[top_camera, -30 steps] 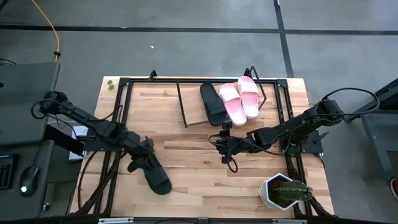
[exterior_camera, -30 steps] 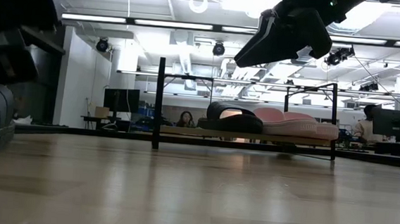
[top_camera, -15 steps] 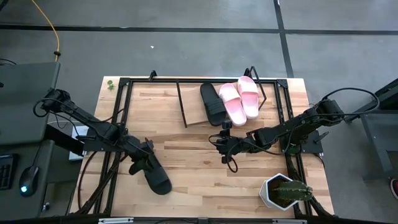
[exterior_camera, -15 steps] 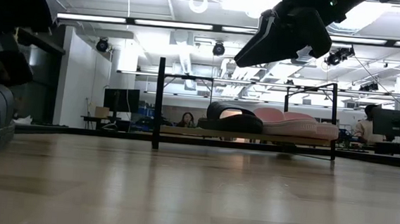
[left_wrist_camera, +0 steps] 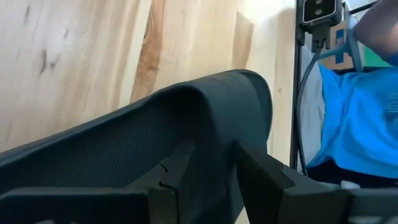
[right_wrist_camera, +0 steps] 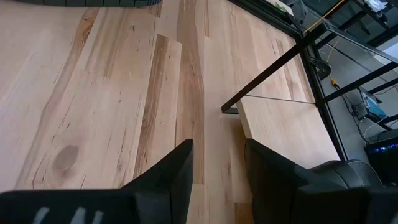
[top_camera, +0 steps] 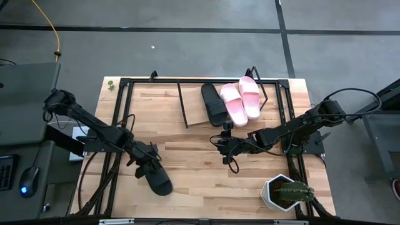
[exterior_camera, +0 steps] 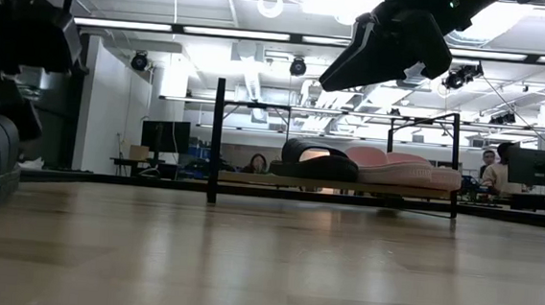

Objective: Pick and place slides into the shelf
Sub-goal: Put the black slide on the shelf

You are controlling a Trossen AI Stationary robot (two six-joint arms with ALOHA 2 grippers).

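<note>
Three of four slides already resting on the shelf (top_camera: 199, 119), a low light wooden board in a thin black wire frame at the far middle of the table: one matte black sandal (top_camera: 215, 104) and two light pink sandals (top_camera: 240, 99) side by side at its right end, long axes running near-to-far, leaving the board's left part bare for the last one. Remaining matte black open-toe slide (top_camera: 159, 177) lying on the light wooden tabletop (top_camera: 200, 181) near the front left, well apart from the shelf, long axis on a diagonal from far-left to near-right, far end under the left gripper (top_camera: 142, 164). In the left wrist view, dark fingers (left_wrist_camera: 264, 180) still parted with the wide black strap (left_wrist_camera: 186, 134) between them, one on each side, likely a hold about to be taken for lifting by the strap. Right gripper (top_camera: 226, 150) hovering above bare wood at mid-table, just in front of the shelf, fingers (right_wrist_camera: 177, 168) parted with nothing between them, seemingly waiting.
</note>
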